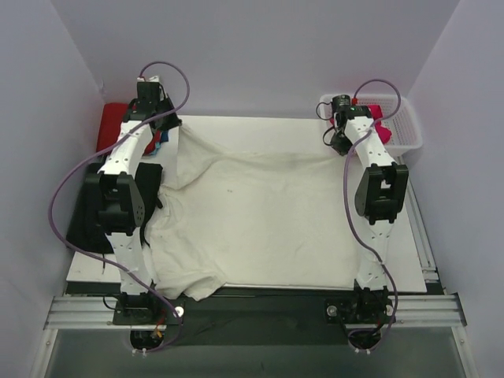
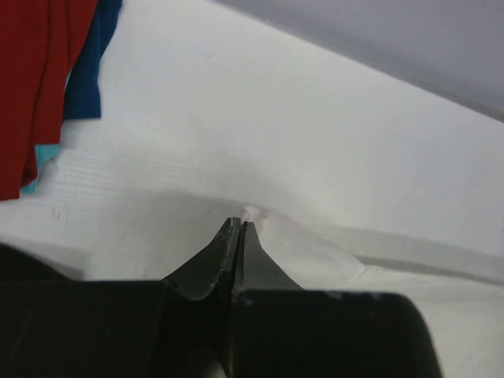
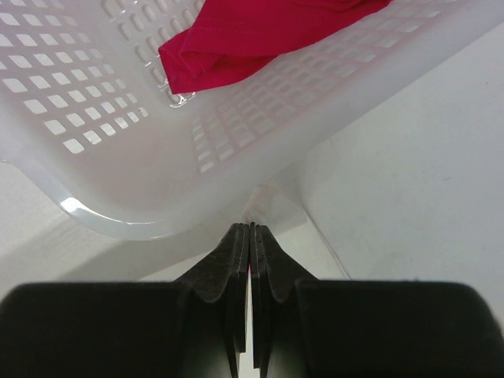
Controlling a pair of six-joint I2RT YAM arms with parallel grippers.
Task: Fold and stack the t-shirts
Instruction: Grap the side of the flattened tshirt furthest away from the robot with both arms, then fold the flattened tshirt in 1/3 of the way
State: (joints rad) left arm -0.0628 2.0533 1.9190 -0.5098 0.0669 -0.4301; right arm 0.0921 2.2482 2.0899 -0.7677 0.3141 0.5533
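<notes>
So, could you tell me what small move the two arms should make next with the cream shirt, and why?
Probably draw both pinched far corners slightly apart to tauten the cloth. The left gripper and right gripper are each shut on the far edge of the cream shirt, which lies wrinkled and slack between them.

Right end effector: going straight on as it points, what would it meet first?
Most likely the near wall of the white basket, just ahead of the right end effector; depth is unclear.
</notes>
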